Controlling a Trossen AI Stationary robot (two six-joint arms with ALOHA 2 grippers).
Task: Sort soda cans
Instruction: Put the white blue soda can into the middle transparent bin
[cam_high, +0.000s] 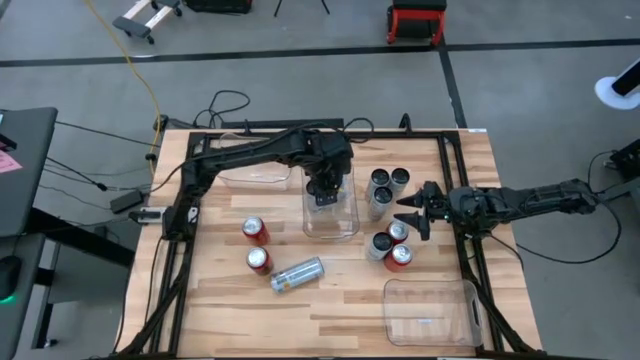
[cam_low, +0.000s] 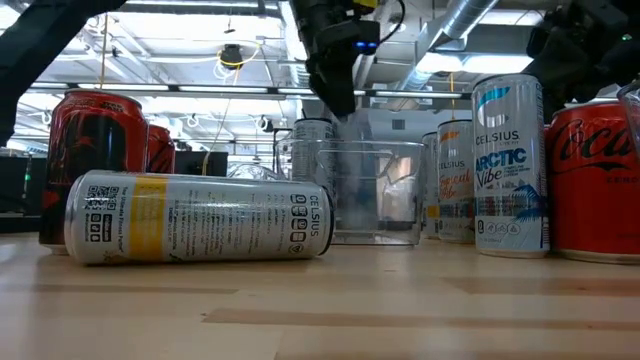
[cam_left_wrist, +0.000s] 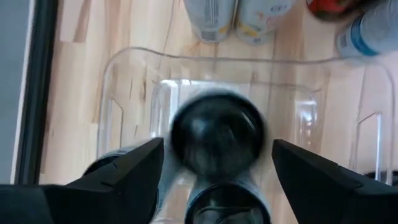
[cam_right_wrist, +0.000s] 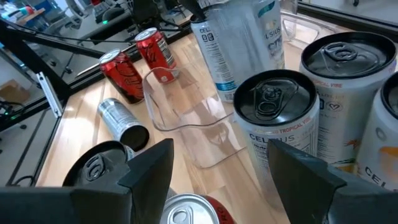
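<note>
Dark can (cam_left_wrist: 217, 140) sits blurred between the left gripper's (cam_high: 323, 192) spread fingers (cam_left_wrist: 124, 171), over the clear bin (cam_high: 345, 222) at table centre; fingers stand clear of its sides, so released. A second dark can top (cam_left_wrist: 227, 205) shows just beneath it inside the bin.

Two red cans (cam_high: 254, 231) (cam_high: 259, 261) stand at 9 o'clock of the bin. A silver can (cam_high: 297, 273) lies on its side at 7 o'clock.

Two silver-grey cans (cam_high: 380, 186) stand at 3 o'clock of the bin, a third can (cam_high: 400, 178) beside them; colour unclear. At 4 o'clock: silver can (cam_high: 378, 246) plus red cans (cam_high: 398, 258).

Right gripper (cam_high: 412, 212) hovers at 3 o'clock, just past that cluster, fingers (cam_right_wrist: 149, 168) apart, holding nothing.

Other clear bins: one (cam_high: 258, 177) at 10 o'clock, one (cam_high: 430, 311) at 5 o'clock.
</note>
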